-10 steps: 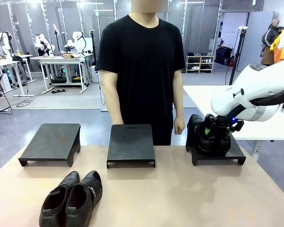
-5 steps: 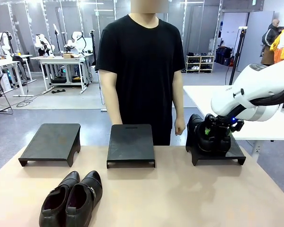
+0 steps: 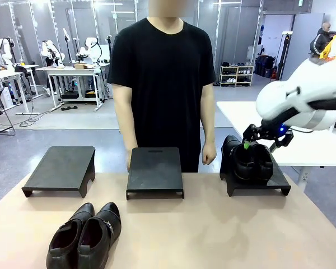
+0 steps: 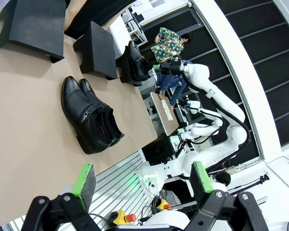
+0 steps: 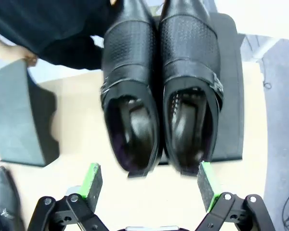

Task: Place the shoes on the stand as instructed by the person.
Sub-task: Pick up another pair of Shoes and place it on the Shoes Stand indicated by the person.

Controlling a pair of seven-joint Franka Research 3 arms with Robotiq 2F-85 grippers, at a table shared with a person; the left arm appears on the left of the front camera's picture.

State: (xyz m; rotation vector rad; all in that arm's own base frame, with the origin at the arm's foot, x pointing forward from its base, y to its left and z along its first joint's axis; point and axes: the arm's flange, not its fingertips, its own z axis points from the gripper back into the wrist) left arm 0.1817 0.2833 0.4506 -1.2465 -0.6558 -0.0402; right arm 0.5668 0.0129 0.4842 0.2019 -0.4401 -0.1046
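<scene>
Right pincer [image 5: 149, 185] hangs spread and empty just above the pair [image 5: 130, 72] at frame centre; a low sideways swing could clip heels, shoving them off the stand [image 5: 231, 96].

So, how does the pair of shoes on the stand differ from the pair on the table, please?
The pair on the stand sits raised on the right stand; the pair on the table rests on the tabletop toward the robot's left. The stand pair lies square, close to the open right claw; the table pair is angled slightly. Both are glossy black, side by side, toes toward the person.
</scene>
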